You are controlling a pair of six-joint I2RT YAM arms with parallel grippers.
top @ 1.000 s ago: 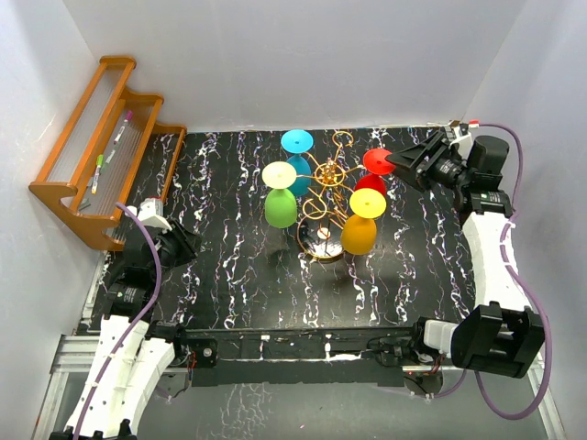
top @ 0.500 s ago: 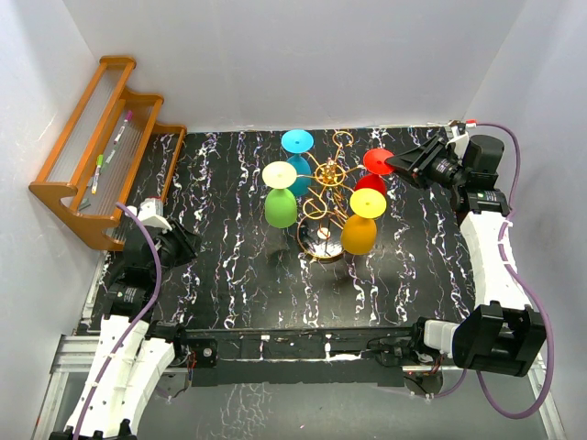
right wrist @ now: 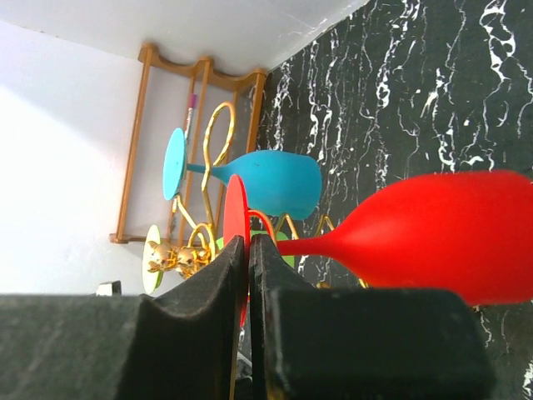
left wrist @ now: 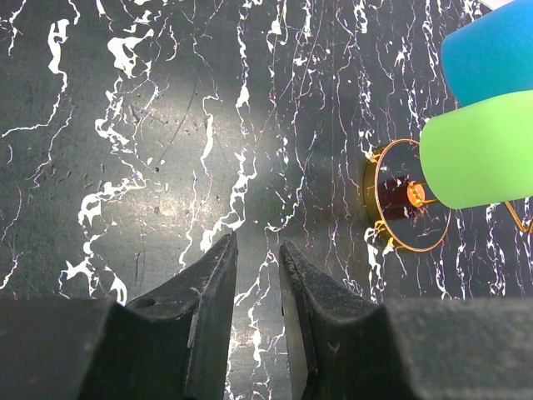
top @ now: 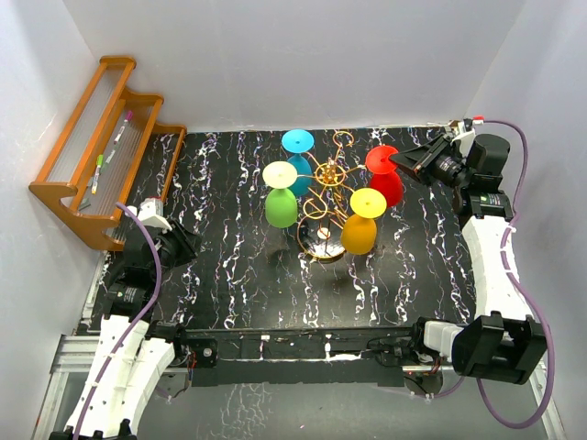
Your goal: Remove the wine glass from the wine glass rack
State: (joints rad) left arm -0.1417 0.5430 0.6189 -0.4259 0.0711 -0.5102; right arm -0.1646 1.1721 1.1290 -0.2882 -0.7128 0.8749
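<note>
**Red glass pinched by its foot: drawing it clear of the rack**

Right gripper [top: 397,159] closed edge-on upon the thin flat foot of the red wine glass [top: 386,189], hung bowl-down at the right-hand side of the gold wine glass rack [top: 327,173], just beside the orange glass [top: 359,236]. Left gripper [left wrist: 256,260] partly open, holding nothing, well above the bench [left wrist: 150,125], well apart from the rack. Stem's seating within its ring arm: not discernible. Judged best practice: hold the pinch firm against swivel of the disc. Draw the stem outward along the ring arm, away from the central post, level and slow. Lift only once clear, without nudging the neighbouring glasses.
</note>
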